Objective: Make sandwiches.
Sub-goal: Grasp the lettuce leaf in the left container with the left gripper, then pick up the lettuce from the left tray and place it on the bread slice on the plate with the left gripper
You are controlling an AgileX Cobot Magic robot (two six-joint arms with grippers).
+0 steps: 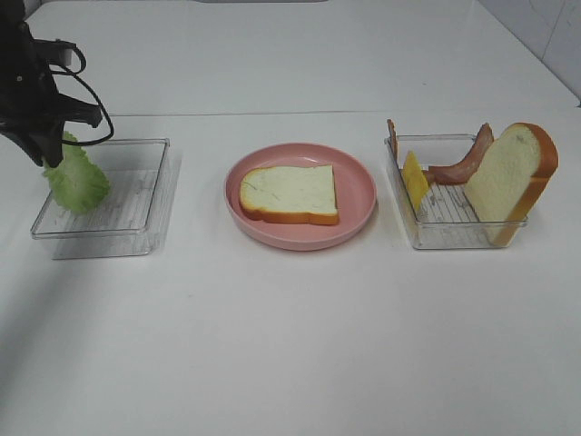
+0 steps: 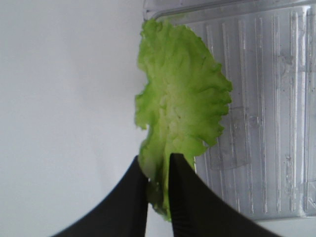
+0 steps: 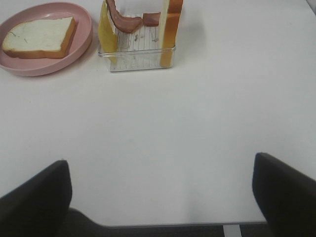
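**Lettuce point(image 2: 182, 108) pinched by left gripper point(image 2: 158, 168); stack barely begun**

L side: the left gripper's jaws are narrow, clamped on one thin edge of the lettuce. The leaf hangs from them over the left end of the left tray point(image 1: 136, 195). Gripping the edge looks deliberate: the ruffled body hangs free and should drape flat when lowered. Can't tell if the leaf's low end touches the tray floor.

Middle: the plate point(image 1: 359, 213) holds one bread slice point(image 1: 290, 193) lying flat, top bare. It reads as the sandwich base, prob. where the leaf goes next.

R side: the right tray point(image 1: 445, 232) holds the cheese point(image 1: 415, 180) at its left end, the bacon point(image 1: 463, 162) toward the far side and the second slice point(image 1: 508, 177) at the right end. All stand on edge, leaning, and the slice rises above the rim. Standing upright, each offers a thin edge to pinch.

The right gripper point(image 3: 160, 197) has its jaws wide w/ nothing between them. It sits over bare table point(image 1: 290, 345), nearer than the right tray and well apart from it, seemingly waiting its turn.
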